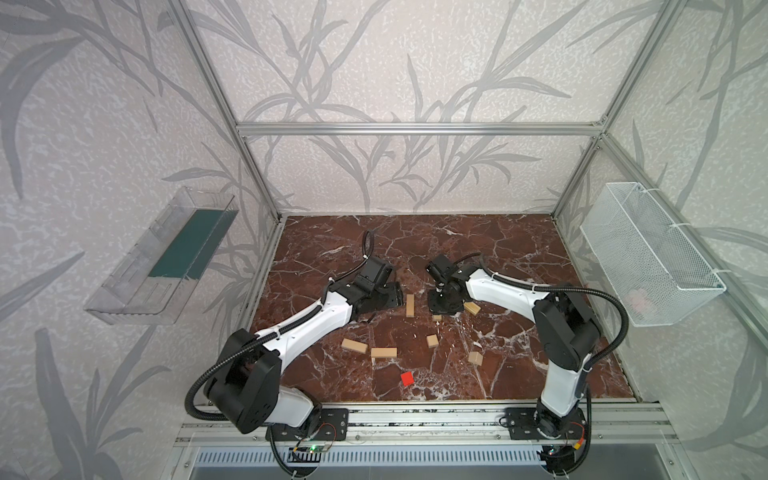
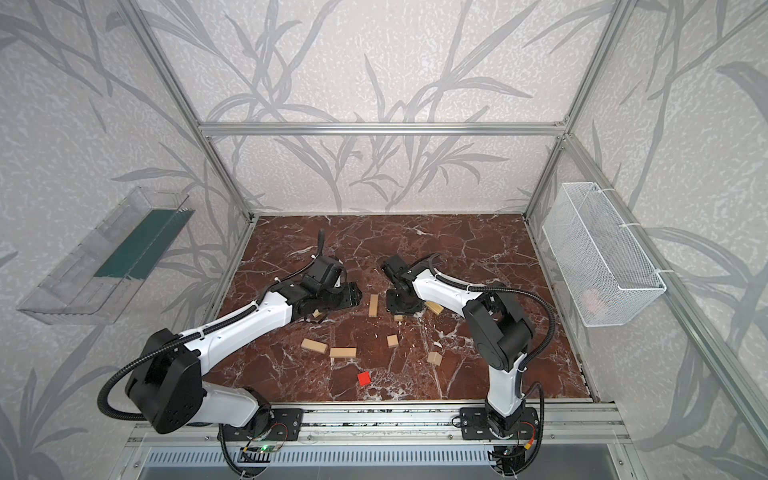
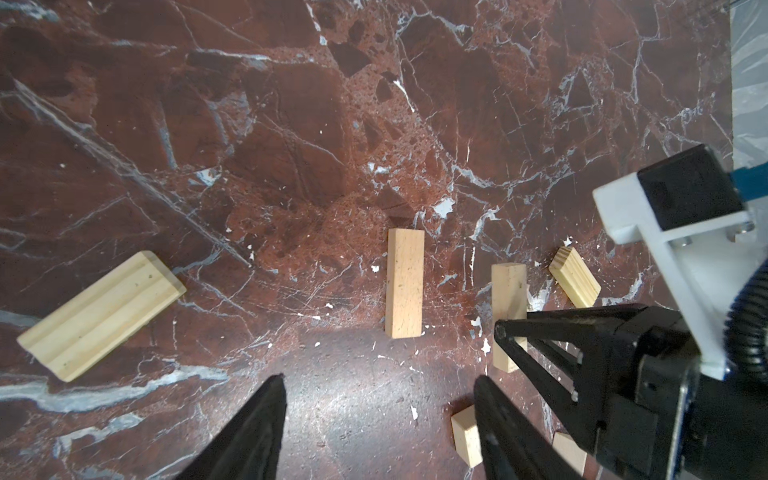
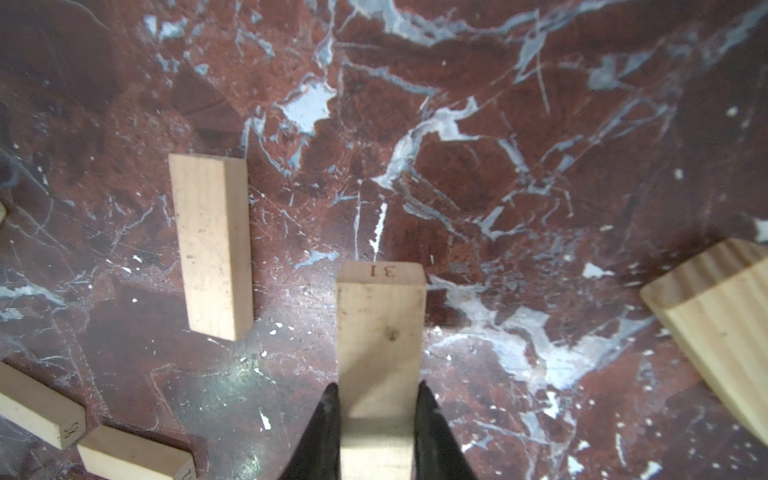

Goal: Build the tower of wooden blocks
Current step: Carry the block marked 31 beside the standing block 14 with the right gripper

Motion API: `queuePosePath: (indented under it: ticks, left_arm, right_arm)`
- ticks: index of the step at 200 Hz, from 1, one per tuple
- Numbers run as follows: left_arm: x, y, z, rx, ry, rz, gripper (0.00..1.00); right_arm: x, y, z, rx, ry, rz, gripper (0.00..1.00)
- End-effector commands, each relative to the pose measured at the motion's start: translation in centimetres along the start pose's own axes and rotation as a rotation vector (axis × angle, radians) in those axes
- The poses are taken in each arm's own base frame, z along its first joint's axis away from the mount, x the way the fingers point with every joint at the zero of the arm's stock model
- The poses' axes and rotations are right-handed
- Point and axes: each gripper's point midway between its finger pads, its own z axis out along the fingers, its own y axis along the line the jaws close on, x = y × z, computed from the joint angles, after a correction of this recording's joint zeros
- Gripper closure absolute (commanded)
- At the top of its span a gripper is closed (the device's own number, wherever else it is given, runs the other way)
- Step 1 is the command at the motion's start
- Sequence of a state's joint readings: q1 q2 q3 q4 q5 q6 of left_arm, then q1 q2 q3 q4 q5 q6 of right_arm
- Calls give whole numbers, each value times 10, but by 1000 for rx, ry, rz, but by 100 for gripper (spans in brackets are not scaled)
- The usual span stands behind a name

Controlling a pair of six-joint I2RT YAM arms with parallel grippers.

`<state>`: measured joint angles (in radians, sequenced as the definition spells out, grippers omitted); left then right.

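Note:
No tower is in view; the wood blocks lie singly on the red marble table (image 1: 498, 257). My right gripper (image 4: 377, 392) (image 1: 441, 308) is shut on a pale bar marked 31 (image 4: 380, 328) (image 3: 508, 291), low near the table. Left of it lies another bar (image 1: 410, 305) (image 4: 212, 245) (image 3: 404, 282). My left gripper (image 3: 379, 380) (image 1: 380, 307) hovers open and empty beside that bar. A striped bar (image 1: 472, 308) (image 3: 575, 276) lies right of the right gripper. Nearer the front are two bars (image 1: 354, 345) (image 1: 383, 353), two cubes (image 1: 432, 341) (image 1: 475, 358) and a red cube (image 1: 407, 379).
A wide grooved bar (image 3: 99, 316) lies under the left arm, mostly hidden in both top views. A clear tray (image 1: 162, 257) hangs on the left wall and a white wire basket (image 1: 648, 257) on the right wall. An aluminium rail (image 1: 415, 419) edges the front.

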<state>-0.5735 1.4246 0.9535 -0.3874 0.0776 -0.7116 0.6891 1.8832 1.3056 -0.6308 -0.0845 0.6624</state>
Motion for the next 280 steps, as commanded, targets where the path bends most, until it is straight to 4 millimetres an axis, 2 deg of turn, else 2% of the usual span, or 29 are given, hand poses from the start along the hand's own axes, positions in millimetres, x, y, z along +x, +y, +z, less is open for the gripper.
queuePosePath:
  ticks: [1,28,121,229,259,280]
  left_arm:
    - [-5,-4,-6,47,-21,-25,30]
    - [-5,1,-2,40,-22,-46,30]
    - [-5,6,4,39,-13,-80,30]
    - [-2,6,9,43,11,-94,30]
    - [-3,6,9,45,9,-98,30]
    - [-3,4,9,50,12,-98,30]
  right_arm:
    - [-3,6,2,19,-6,41,81]
    - [-4,14,7,26,-15,37,81]
    - [-22,20,20,59,-29,23,81]
    - [-14,23,33,72,6,-6,81]
    - [-13,25,32,66,10,-2,73]
    - [-18,31,25,45,-7,-8,66]
